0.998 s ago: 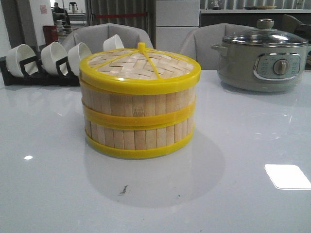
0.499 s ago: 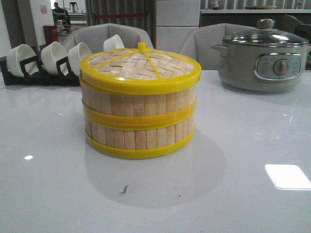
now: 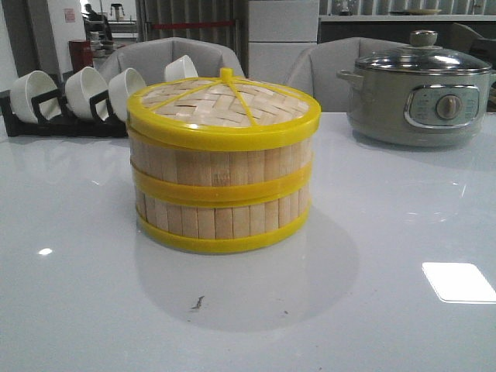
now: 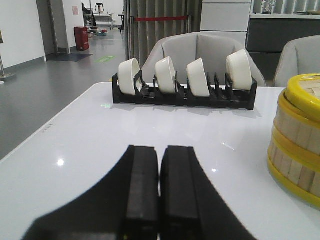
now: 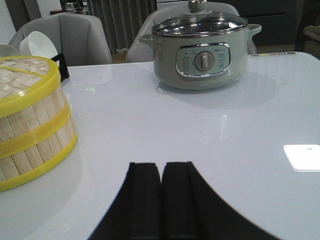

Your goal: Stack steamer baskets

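The two steamer baskets [image 3: 223, 194] stand stacked on the white table [image 3: 403, 232], one ring squarely on the other, capped by a woven bamboo lid [image 3: 223, 105] with a yellow rim and knob. Nothing has shifted over the past second: the stack sits exactly as it did, and neither arm reaches into the front view, which suggests the stacking is finished and the arms are parked.

The left gripper [image 4: 159, 200] rests low over the table with its black pads pressed together and nothing between them; the stack lies off to its right, near but apart. The right gripper [image 5: 161, 200] is likewise closed on nothing, with the stack off to its left. Beyond the left gripper stands a black rack of white bowls [image 4: 182, 80]; beyond the right, a grey electric pot [image 5: 200, 50] under a glass lid.

The baskets show pale upright slats banded by three bright yellow rims, the walls flush and level with no visible overhang.
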Available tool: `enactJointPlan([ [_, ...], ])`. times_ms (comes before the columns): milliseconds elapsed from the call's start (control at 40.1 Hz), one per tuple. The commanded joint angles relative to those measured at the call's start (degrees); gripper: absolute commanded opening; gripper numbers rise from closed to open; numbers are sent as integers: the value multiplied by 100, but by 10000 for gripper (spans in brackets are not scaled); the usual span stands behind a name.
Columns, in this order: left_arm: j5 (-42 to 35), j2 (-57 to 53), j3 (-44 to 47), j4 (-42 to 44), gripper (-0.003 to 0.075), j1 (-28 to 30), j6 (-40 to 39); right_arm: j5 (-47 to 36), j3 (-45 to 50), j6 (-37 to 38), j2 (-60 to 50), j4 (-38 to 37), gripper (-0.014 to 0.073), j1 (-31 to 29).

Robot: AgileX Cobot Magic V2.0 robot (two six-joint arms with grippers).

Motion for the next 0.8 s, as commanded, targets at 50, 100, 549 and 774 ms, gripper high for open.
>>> enactJointPlan([
  [50,-451,-61,4,-3,86,7,0,-519,-87,-30,-118,-23,26,-26],
  [100,-451,-61,4,-3,86,7,0,-541,-87,-30,-118,-23,26,-26],
  [549,-451,-61,4,-3,86,7,0,-360,-87,-30,-118,-145,26,-26],
  [774,-451,-61,4,-3,86,7,0,-197,-87,-30,-118,-145,26,-26],
])
